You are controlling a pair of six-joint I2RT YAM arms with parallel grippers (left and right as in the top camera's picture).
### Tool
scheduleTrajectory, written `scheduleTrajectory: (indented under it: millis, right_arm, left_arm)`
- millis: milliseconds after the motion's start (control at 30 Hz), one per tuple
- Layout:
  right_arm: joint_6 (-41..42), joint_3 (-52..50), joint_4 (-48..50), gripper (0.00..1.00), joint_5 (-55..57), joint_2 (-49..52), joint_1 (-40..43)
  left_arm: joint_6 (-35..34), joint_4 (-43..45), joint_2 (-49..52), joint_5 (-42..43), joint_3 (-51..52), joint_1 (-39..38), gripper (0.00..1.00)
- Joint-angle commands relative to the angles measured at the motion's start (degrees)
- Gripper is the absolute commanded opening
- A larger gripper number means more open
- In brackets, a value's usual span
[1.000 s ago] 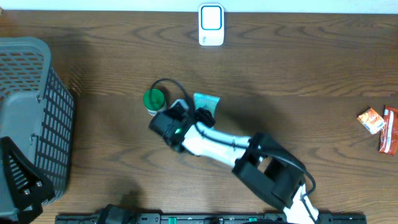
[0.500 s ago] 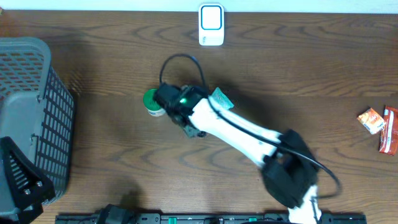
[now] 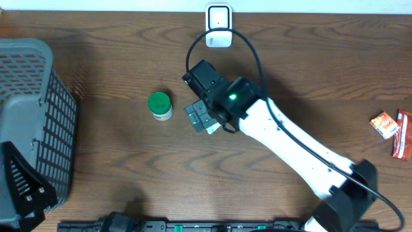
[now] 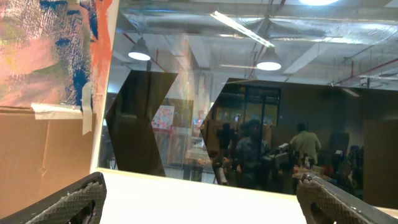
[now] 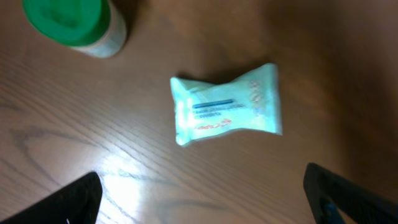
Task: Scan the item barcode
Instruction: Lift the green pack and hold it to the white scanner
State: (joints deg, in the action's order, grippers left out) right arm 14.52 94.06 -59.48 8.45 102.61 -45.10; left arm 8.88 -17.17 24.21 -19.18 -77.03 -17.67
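Beneath the wide-open right hand [image 5: 200,190] lies the teal packet [image 5: 227,104], ungripped.

Reads as a robot test lab on an open industrial office floor, set up as a mock checkout. Straight ahead of the left gripper [image 4: 199,190] jaws: dark glass wall [image 4: 143,124] showing pendant lamps [image 4: 139,50], exposed ceiling pipes [image 4: 242,28], people [image 4: 305,144] standing about. Left of those jaws: cardboard box [image 4: 43,162] under a paint-smeared panel [image 4: 43,50]. Below the right gripper [image 5: 202,177] jaws: wood-grain table [image 5: 155,174] with retail goods, namely a wipes packet [image 5: 227,104] and a green-lidded jar [image 5: 74,25]. Just beyond those jaws: white scanner [image 3: 219,26]. Well away from them, at opposite table ends: grey basket [image 3: 32,84], snack packets [image 3: 393,132].
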Motion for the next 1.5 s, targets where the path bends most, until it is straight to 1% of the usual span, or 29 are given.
scheduleTrajectory:
  millis: [0, 33, 67, 100, 167, 233, 333, 500, 700, 900, 1067, 1200, 1233, 1300, 1333, 1400, 1433, 1467]
  right_arm:
    - [-0.1, -2.8, 3.6, 0.99, -17.6, 3.5, 6.8]
    - [-0.2, -2.9, 4.1, 0.99, -21.8, 4.0, 9.2]
    - [-0.6, -2.9, 4.9, 0.99, -26.5, 4.9, 13.6]
    - [-1.9, -2.9, 5.5, 0.99, -28.6, 5.2, 16.0]
    - [-5.1, -2.9, 6.8, 0.99, -33.0, 6.3, 21.1]
    - [-9.5, -2.9, 7.9, 0.99, -40.9, 8.0, 26.1]
    - [-13.0, -2.9, 8.3, 0.99, -50.1, 12.4, 31.9]
    - [-16.0, -2.9, 9.6, 0.99, -59.7, 21.3, 37.4]
    - [-16.4, -2.9, 12.2, 0.99, -61.5, 28.7, 38.0]
    - [-19.5, -2.9, 10.6, 0.99, -61.9, 31.3, 34.4]
    - [-20.9, -3.0, 7.6, 0.99, -56.0, 32.4, 31.3]
    - [-21.0, -3.0, 8.0, 0.98, -54.3, 32.5, 29.7]
    - [-21.0, -3.0, 8.3, 0.88, -54.2, 32.5, 29.5]
    - [-21.0, -3.0, 8.9, 0.48, -54.2, 32.5, 29.1]
    - [-21.0, -3.0, 9.0, 0.34, -54.2, 32.5, 29.0]
    - [-21.0, -2.7, 8.8, 0.15, -54.2, 32.5, 29.0]
    - [-21.0, -1.8, 7.1, 0.08, -54.1, 32.3, 29.2]
    - [-21.0, -1.1, 5.7, 0.05, -54.2, 32.1, 29.4]
  left_arm:
    - [0.3, 0.2, -0.3, 0.5, 0.0, 0.2, 0.98]
    - [0.3, 0.2, -0.3, 0.5, 0.0, 0.2, 0.98]
    - [0.3, 0.1, -0.3, 0.5, 0.0, 0.2, 0.98]
    - [0.3, 0.1, -0.3, 0.5, 0.0, 0.2, 0.98]
    - [0.3, 0.1, -0.3, 0.5, 0.0, 0.2, 0.98]
    - [0.3, 0.1, -0.3, 0.5, 0.0, 0.2, 0.98]
    - [0.3, 0.2, -0.3, 0.5, 0.0, 0.2, 0.98]
    - [0.3, 0.2, -0.3, 0.5, 0.0, 0.3, 0.98]
    - [0.3, 0.2, -0.3, 0.5, 0.0, 0.2, 0.98]
    - [0.3, 0.2, -0.3, 0.5, 0.0, 0.2, 0.98]
    - [0.3, 0.2, -0.3, 0.5, 0.0, 0.2, 0.98]
    - [0.3, 0.2, -0.3, 0.5, 0.0, 0.2, 0.98]
    - [0.3, 0.2, -0.3, 0.5, 0.0, 0.2, 0.98]
    - [0.3, 0.2, -0.3, 0.5, 0.0, 0.2, 0.98]
    - [0.3, 0.2, -0.3, 0.5, 0.0, 0.2, 0.98]
    - [0.3, 0.2, -0.3, 0.5, 0.0, 0.2, 0.98]
    - [0.3, 0.2, -0.3, 0.5, 0.0, 0.2, 0.98]
    - [0.3, 0.2, -0.3, 0.5, 0.0, 0.2, 0.98]
